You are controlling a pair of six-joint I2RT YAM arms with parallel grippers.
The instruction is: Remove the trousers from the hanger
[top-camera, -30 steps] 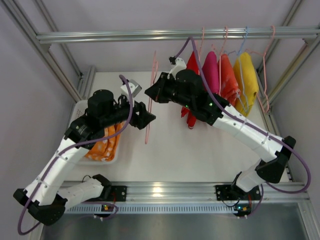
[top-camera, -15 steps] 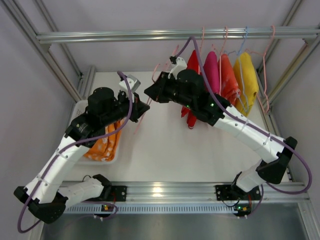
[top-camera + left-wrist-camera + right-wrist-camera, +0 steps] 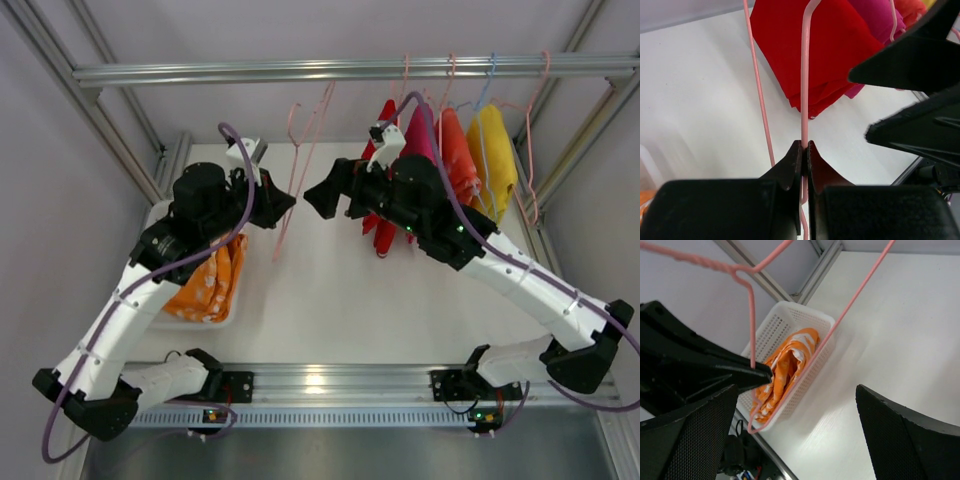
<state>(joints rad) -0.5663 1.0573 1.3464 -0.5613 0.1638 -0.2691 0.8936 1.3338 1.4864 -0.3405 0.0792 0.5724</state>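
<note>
Trousers [image 3: 208, 285] are off: they lie bunched in the white basket [image 3: 790, 308] at near-left of table, well apart from the hanger [image 3: 804, 75]. Pink wire is bare, nothing draped on it. L gripper [image 3: 804, 150] is clenched on one wire run, jaws pinched tight w/ the wire between them. It holds the hanger up over mid-table, hook end toward the far rail [image 3: 300, 70] but not on it, as far as I can tell. R gripper [image 3: 320, 193] is released, fingers wide apart, just right of the hanger, touching nothing. Red garment [image 3: 825, 45] & others hang on the rail at far right. Judgement: removal itself looks done. What's left, prob., is parking the bare hanger & backing both arms off.
</note>
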